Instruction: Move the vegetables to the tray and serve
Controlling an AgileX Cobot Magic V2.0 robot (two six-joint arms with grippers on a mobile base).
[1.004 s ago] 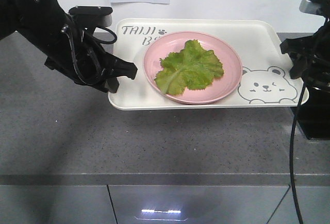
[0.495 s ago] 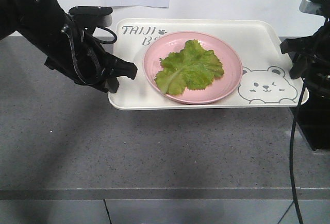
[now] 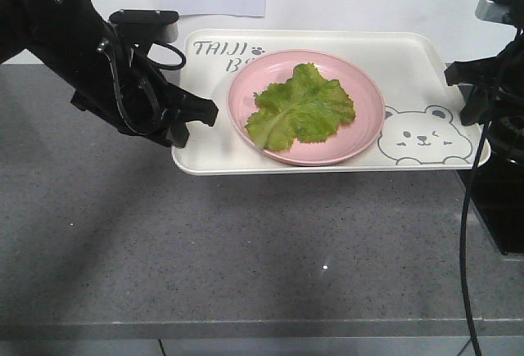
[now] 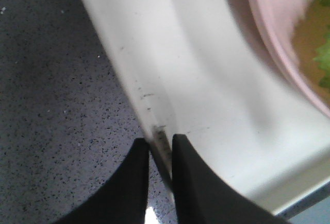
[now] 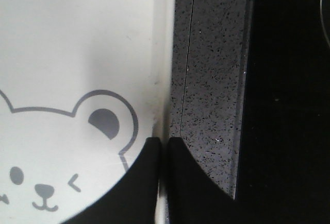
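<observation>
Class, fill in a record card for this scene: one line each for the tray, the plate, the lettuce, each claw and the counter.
tray: cream, rectangular, bear drawing and lettering; lifted off the counter
pink plate: round, sits on the tray's middle
lettuce: green crinkled leaves lying on the pink plate
left claw: shut on the tray's rim at the lettering end
right claw: shut on the tray's rim beside the bear
counter: grey, speckled, under the tray

Bright green crinkled lettuce (image 3: 301, 113) with pale ribs, lying flat on a pink plate (image 3: 366, 114). Cream rectangular tray (image 3: 409, 61) with winking bear drawing, level, carrying that plate near its middle.
</observation>
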